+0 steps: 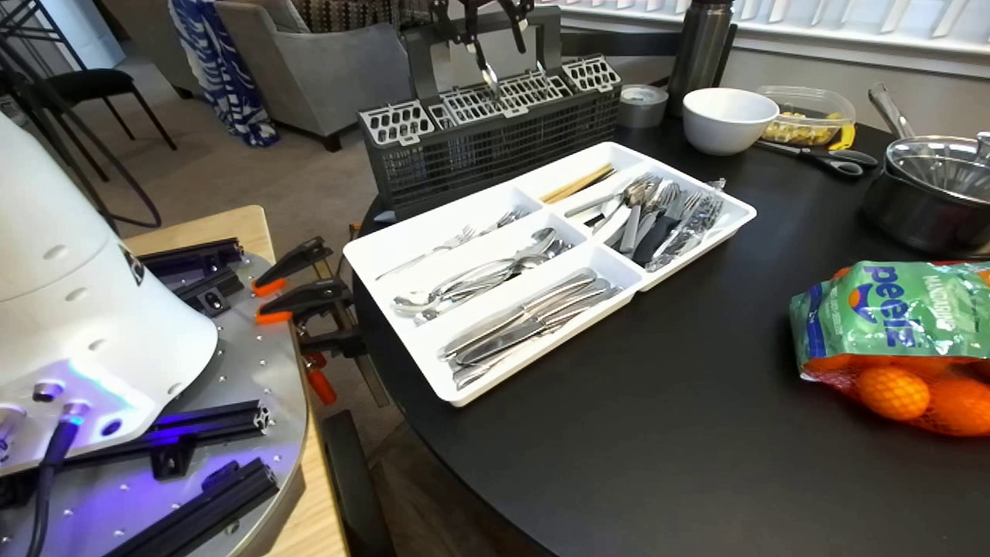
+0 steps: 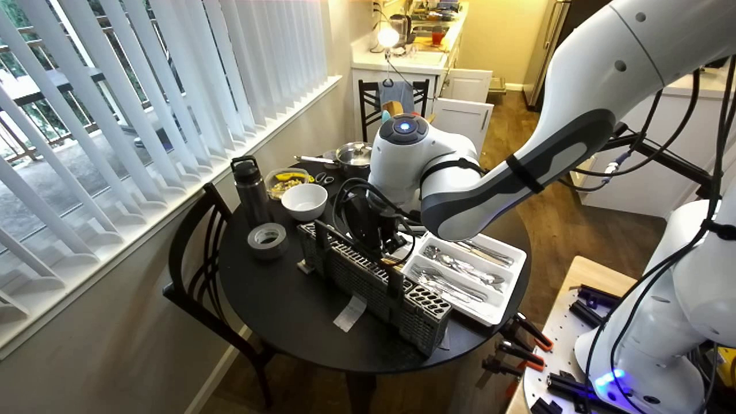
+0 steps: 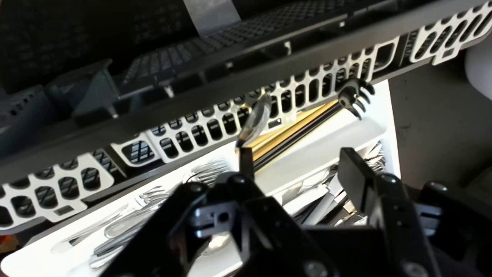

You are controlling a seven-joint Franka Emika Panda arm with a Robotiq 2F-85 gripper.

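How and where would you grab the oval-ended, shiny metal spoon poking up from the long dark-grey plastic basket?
Take the spoon by its oval upper end, probably from above, on the side of the white compartmented plastic tray. Its lower part seems sunk in the slotted top of the basket, leaving the oval exposed, while the tall dark handle rises on the opposite side.
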